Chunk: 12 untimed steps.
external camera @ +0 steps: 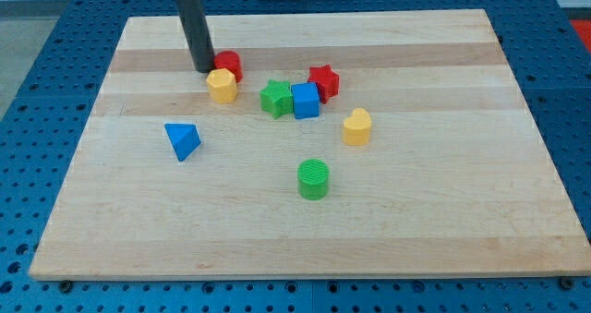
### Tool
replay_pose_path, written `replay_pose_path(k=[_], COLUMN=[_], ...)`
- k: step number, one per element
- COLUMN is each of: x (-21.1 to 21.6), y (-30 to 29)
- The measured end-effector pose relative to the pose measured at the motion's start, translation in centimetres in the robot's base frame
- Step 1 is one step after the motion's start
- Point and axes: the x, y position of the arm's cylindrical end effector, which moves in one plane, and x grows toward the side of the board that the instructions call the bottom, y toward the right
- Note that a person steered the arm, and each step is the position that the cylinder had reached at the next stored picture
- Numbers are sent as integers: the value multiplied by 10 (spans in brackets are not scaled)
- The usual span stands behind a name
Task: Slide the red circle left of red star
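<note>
The red circle (228,65) stands on the wooden board, well to the left of the red star (323,80) and touching the top of the yellow hexagon block (222,85). My tip (204,68) rests on the board right at the red circle's left side, and the dark rod rises from it toward the view's top. The red star sits at the upper right of the blue cube (305,101).
A green star (275,99) touches the blue cube's left side. A yellow heart-like block (356,126) lies to the right, a green cylinder (313,178) lower down, and a blue triangle (182,139) at the left. The board's top edge (305,15) is near the rod.
</note>
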Motion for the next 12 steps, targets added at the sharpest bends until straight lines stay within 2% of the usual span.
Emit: replay_pose_path(k=[2,4,9,10,12], x=[-3,17,20,18,16], y=[37,74,94,83,12])
